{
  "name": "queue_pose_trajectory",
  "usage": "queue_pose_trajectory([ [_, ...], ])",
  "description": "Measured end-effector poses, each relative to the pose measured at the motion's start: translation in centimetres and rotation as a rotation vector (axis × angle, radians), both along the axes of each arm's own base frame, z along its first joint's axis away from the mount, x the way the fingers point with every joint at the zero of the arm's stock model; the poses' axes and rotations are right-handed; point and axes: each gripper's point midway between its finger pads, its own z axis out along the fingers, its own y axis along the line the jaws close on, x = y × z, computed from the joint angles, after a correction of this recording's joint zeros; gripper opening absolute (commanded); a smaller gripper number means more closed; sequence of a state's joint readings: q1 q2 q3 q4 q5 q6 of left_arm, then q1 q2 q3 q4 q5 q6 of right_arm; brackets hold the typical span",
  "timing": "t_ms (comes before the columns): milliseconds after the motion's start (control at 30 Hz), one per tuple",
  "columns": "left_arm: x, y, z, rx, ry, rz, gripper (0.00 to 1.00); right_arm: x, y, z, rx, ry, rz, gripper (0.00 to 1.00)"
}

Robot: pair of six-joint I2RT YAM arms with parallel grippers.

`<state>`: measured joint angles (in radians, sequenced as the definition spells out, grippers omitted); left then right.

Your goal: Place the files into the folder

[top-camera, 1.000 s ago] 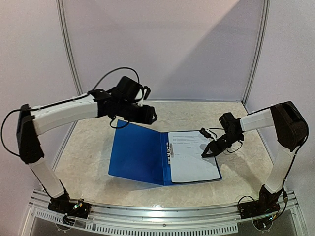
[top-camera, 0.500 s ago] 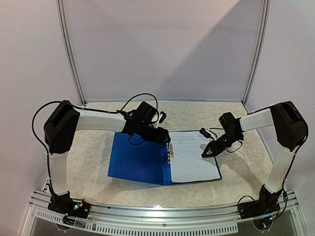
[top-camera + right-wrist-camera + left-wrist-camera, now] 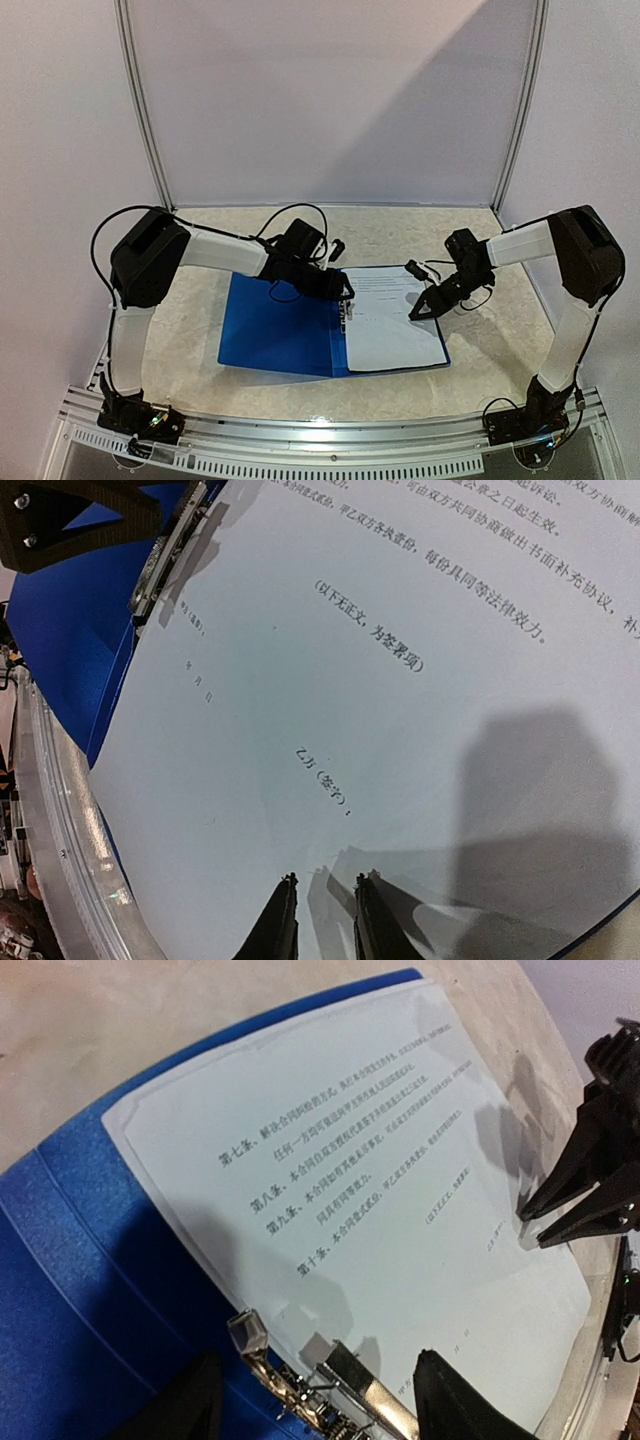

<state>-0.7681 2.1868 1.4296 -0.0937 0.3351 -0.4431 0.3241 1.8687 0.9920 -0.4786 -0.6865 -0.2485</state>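
Left gripper (image 3: 320, 1398) is spread wide open, nothing pinched, with one finger parked on each side of the metal clip (image 3: 345, 1385) at the spine. It's held low over the far end of that clip. Right gripper (image 3: 323, 892) is brought down at the right-hand edge of the files (image 3: 380, 1210), jaws nearly together with just a thin gap and nothing caught in it. The tips look like they're pressed onto the top sheet, though contact can't really be confirmed from these angles. The files are laid flat on the right half of the folder (image 3: 275, 325), left edge tucked in just beside the clip. Their long axis is run far-to-near, roughly parallel to the spine, with the printed lines at the far end and the mostly blank part toward the arm bases. The folder is spread open on the table (image 3: 180, 290), left cover bare blue, a strip of blue seen around the sheets' far and right edges.
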Motion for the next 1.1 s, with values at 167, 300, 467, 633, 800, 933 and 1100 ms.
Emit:
queue_pose_trajectory([
  [167, 0.2, -0.6, 0.1, -0.053, 0.018, -0.013, 0.6, 0.0, 0.0, 0.0, 0.001, 0.0, 0.0, 0.2],
  [300, 0.1, -0.9, 0.2, -0.08, 0.032, -0.021, 0.58, 0.0, 0.0, 0.0, 0.001, 0.0, 0.0, 0.2],
  [467, -0.4, -1.0, 0.2, -0.148, 0.046, -0.028, 0.54, 0.0, 0.0, 0.0, 0.002, 0.002, 0.001, 0.2],
  [633, -0.6, -0.4, 0.4, -0.203, 0.063, -0.019, 0.52, 0.0, 0.1, 0.0, 0.004, 0.003, 0.001, 0.2],
  [800, -0.8, -0.4, 1.7, -0.253, 0.056, -0.017, 0.51, 0.0, 0.1, 0.0, 0.004, 0.004, 0.001, 0.2],
  [933, -1.0, -0.7, 3.1, -0.304, 0.046, -0.029, 0.51, 0.0, 0.1, 0.0, 0.004, 0.004, 0.001, 0.2],
  [1100, -1.3, -1.2, 4.1, -0.357, 0.045, -0.05, 0.49, 0.0, 0.1, 0.0, 0.004, 0.004, 0.001, 0.2],
])
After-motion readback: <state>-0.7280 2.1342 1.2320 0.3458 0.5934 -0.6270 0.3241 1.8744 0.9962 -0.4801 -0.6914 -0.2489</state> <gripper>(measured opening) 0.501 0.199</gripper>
